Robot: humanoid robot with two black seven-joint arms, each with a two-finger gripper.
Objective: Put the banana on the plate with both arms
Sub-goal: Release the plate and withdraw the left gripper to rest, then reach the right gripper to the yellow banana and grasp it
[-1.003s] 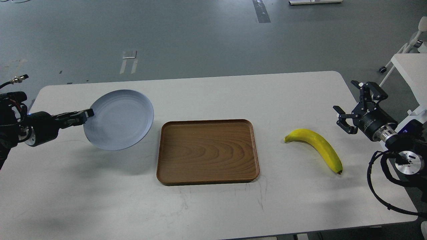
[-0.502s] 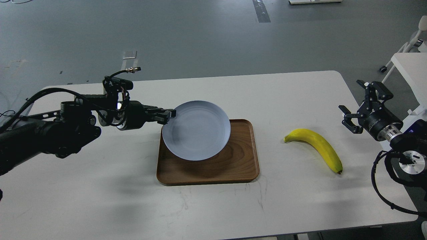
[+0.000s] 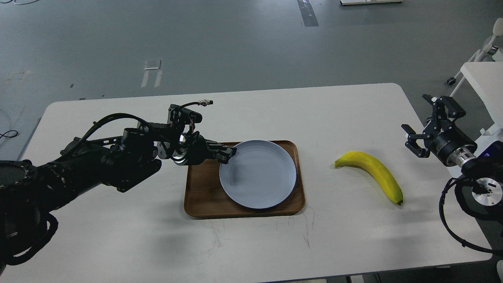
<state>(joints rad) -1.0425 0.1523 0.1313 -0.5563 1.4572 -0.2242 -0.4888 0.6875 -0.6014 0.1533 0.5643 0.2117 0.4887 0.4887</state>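
The pale blue-grey plate [image 3: 257, 174] sits over the right part of the brown wooden tray [image 3: 200, 196], near level. My left gripper [image 3: 230, 152] is shut on the plate's upper left rim, the arm reaching in from the left. The yellow banana [image 3: 373, 173] lies on the white table to the right of the tray, stem end pointing left, dark tip toward the front right. My right gripper [image 3: 426, 125] is open and empty, hovering beside the table's right edge, to the right of and apart from the banana.
The white table [image 3: 251, 243] carries only the tray, plate and banana. A second white table and a chair stand off to the far right [image 3: 483, 74]. Black cables loop under the right arm [image 3: 452, 220].
My left arm has carried the plate from the table's left side rightward over the tray and lowered it toward level. The right gripper drifted slightly right. The banana has not moved.
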